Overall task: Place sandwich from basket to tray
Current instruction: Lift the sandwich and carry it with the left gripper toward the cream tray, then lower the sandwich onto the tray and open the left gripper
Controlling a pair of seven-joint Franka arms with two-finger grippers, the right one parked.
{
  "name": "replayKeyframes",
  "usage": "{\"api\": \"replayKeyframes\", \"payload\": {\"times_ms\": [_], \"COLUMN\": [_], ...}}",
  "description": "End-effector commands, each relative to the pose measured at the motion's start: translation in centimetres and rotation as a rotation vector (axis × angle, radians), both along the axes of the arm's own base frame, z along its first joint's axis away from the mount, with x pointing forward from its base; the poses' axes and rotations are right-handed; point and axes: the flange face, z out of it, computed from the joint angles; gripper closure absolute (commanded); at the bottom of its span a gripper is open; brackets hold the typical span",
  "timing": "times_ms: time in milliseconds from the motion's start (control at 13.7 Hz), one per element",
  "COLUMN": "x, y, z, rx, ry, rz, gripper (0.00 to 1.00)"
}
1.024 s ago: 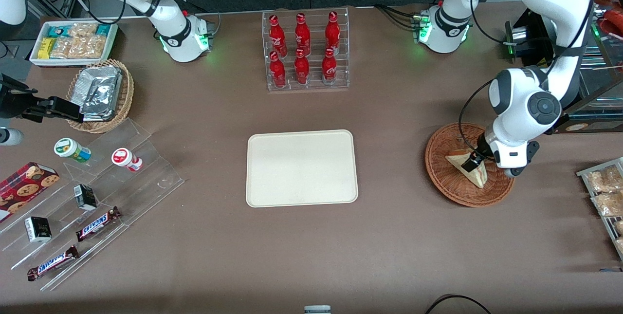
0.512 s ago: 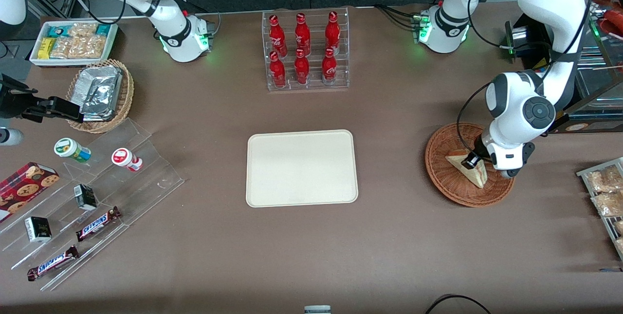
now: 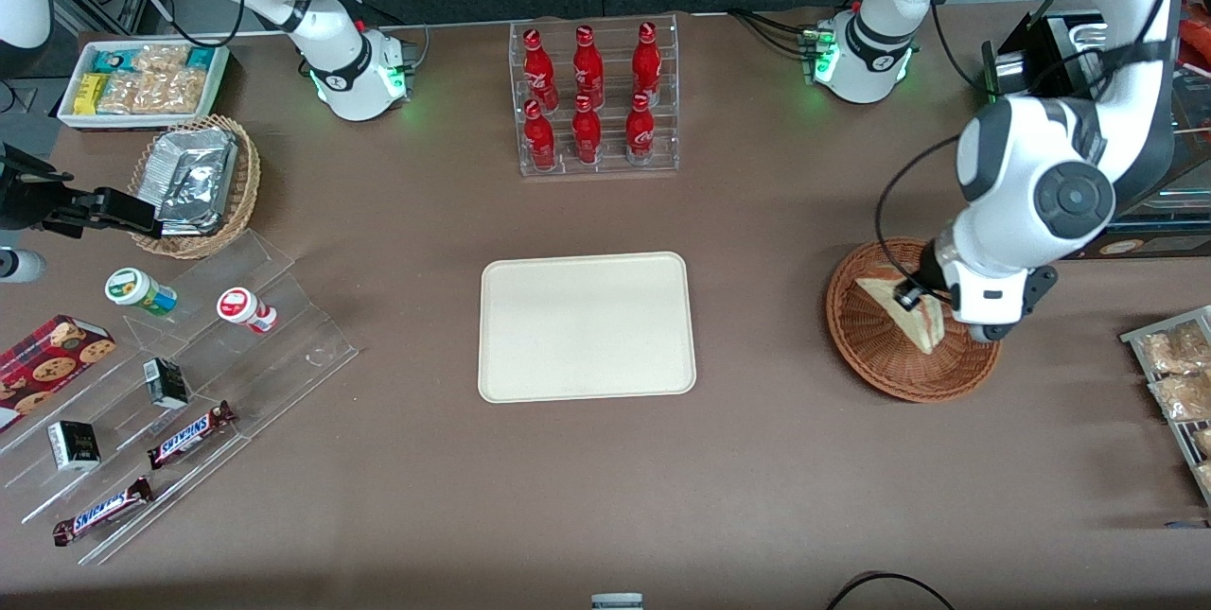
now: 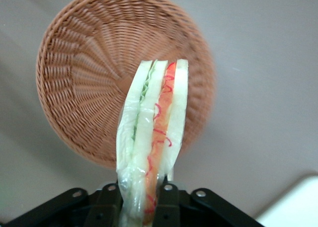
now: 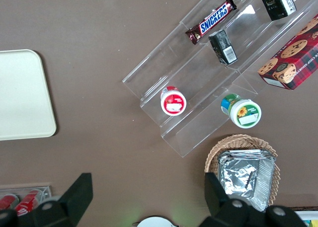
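The sandwich [image 3: 903, 311] is a pale bread wedge with red and green filling, wrapped in clear film. My left gripper [image 3: 910, 298] is shut on it and holds it lifted above the reddish-brown wicker basket [image 3: 875, 355]. In the left wrist view the sandwich [image 4: 151, 132] hangs from the gripper [image 4: 144, 204], clamped between the two black fingers [image 4: 168, 203], with the empty basket [image 4: 84, 88] below it. The cream tray [image 3: 587, 326] lies empty on the table, off toward the parked arm's end from the basket; it also shows in the right wrist view [image 5: 22, 95].
A clear rack of red bottles [image 3: 591, 99] stands farther from the front camera than the tray. A tiered acrylic stand with snacks [image 3: 170, 383], a tan basket of foil packets [image 3: 194, 180] and a white snack box [image 3: 142, 80] lie toward the parked arm's end. Packets [image 3: 1173, 374] lie by the basket.
My left gripper has risen with the sandwich, lifting it off the basket floor. The arm's wrist has moved up and slightly away from the front camera.
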Motion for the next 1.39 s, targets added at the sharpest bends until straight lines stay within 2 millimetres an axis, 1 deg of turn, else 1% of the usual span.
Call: {"api": "replayKeyframes", "payload": {"times_ms": [0, 73, 146, 293, 439, 512, 585, 659, 805, 951, 1098, 1244, 1317], "x": [0.2, -0.5, -1.3, -2.6, -3.2, -4.1, -4.3, -4.5, -5.2, -6.3, -6.7, -7.2, -7.2], "y": [-7.4, -11.1, -14.3, -21.4, -27.9, -30.7, -32.7, -34.2, -36.4, -38.5, -39.2, -39.8, -39.8], "z": [3.0, 3.5, 3.5, 2.1, -1.0, -2.8, -4.3, -5.7, -7.6, -11.0, -14.1, -16.4, -17.1], "rx": [0.018, 0.009, 0.003, 0.004, 0.006, 0.011, 0.014, 0.009, -0.019, -0.018, -0.009, 0.007, 0.006], "ry": [-0.012, -0.023, -0.029, -0.036, -0.024, -0.010, -0.011, -0.018, -0.052, -0.058, -0.062, -0.072, -0.071], "rz": [-0.066, -0.126, -0.177, -0.291, -0.373, -0.409, -0.424, -0.437, -0.479, -0.516, -0.549, -0.578, -0.580], "gripper": [1.00, 1.00, 1.00, 1.00, 1.00, 1.00, 1.00, 1.00, 1.00, 1.00, 1.00, 1.00, 1.00]}}
